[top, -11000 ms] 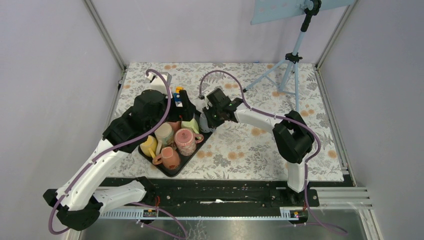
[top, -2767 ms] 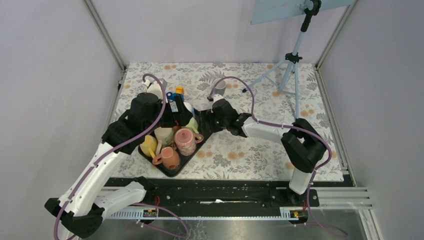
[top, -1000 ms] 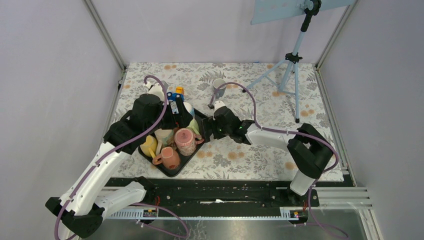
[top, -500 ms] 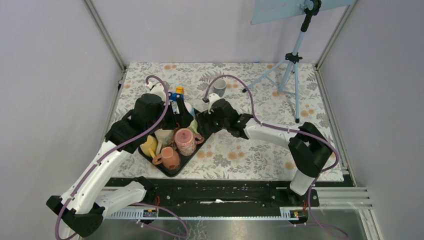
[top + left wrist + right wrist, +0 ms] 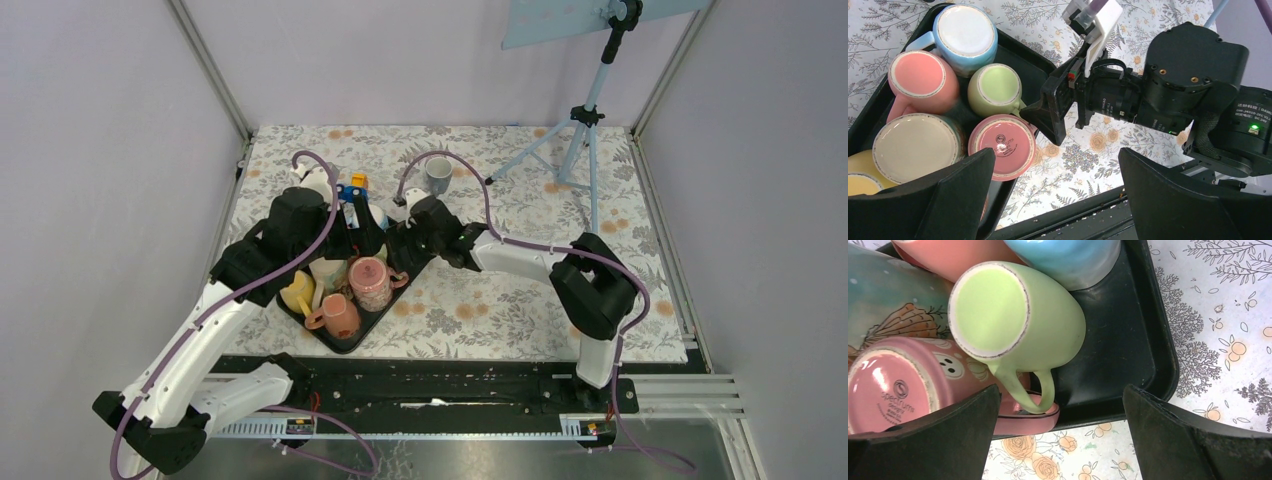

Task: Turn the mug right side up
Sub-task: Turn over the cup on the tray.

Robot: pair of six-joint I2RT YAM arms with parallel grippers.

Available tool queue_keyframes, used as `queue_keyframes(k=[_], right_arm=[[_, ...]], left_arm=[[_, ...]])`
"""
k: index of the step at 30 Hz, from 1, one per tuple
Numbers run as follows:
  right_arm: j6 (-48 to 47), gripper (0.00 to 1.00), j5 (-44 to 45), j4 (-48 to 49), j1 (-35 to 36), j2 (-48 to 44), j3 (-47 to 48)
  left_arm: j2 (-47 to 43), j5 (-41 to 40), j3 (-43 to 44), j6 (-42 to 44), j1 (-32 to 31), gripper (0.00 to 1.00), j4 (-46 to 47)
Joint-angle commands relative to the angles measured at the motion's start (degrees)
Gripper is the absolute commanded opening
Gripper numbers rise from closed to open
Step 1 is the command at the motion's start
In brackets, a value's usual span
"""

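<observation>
Green mug (image 5: 1018, 325) sits upside down in black tray (image 5: 1118, 340), far-right corner. Base is up & tilted, and its handle reaches out over the handle of a pink mug (image 5: 893, 390) beside it. Right gripper (image 5: 1060, 410) hovers by it w/ jaws spread wide, holding nothing; mug's handle shows btwn the fingers. In left wrist view one finger tip is just beside the mug's right side; touching or not, can't tell. Left gripper (image 5: 1057, 160) hangs over tray's far side, also wide open & empty. Other mugs in tray, btm-up: blue mug (image 5: 965, 32), salmon mug (image 5: 920, 75), cream mug (image 5: 915, 145). Yellow mug (image 5: 860, 175) is at the left, partly hidden, so orientation unclear. Grey mug (image 5: 436, 173) stands upright on floral table (image 5: 520, 300), beyond the tray & well apart from it.
</observation>
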Motion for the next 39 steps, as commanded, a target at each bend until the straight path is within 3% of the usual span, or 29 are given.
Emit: queue_keyframes(k=[1, 7, 14, 19, 26, 39], right_arm=[[-2.6, 1.00, 1.4, -2.5, 0.2, 1.7, 3.0], [-4.8, 0.97, 5.5, -3.8, 0.2, 2.2, 2.4], [-7.1, 0.78, 7.7, -4.0, 0.2, 1.9, 2.3], [-9.0, 0.66, 3.8, -4.1, 0.3, 1.6, 3.0], [-12.6, 0.63, -0.7, -5.6, 1.1, 3.0, 5.6], [-14.6, 0.54, -1.5, -6.7, 2.3, 7.1, 10.0]], left_arm=[[-0.3, 0.4, 0.3, 0.2, -0.2, 0.99, 1.3], [0.0, 0.2, 0.3, 0.2, -0.3, 0.99, 1.3], [0.3, 0.3, 0.2, 0.3, -0.2, 0.99, 1.3], [0.1, 0.1, -0.1, 0.2, -0.2, 0.99, 1.3], [-0.4, 0.0, -0.4, 0.1, -0.2, 0.99, 1.3], [-0.9, 0.1, -0.7, 0.0, -0.2, 0.99, 1.4]])
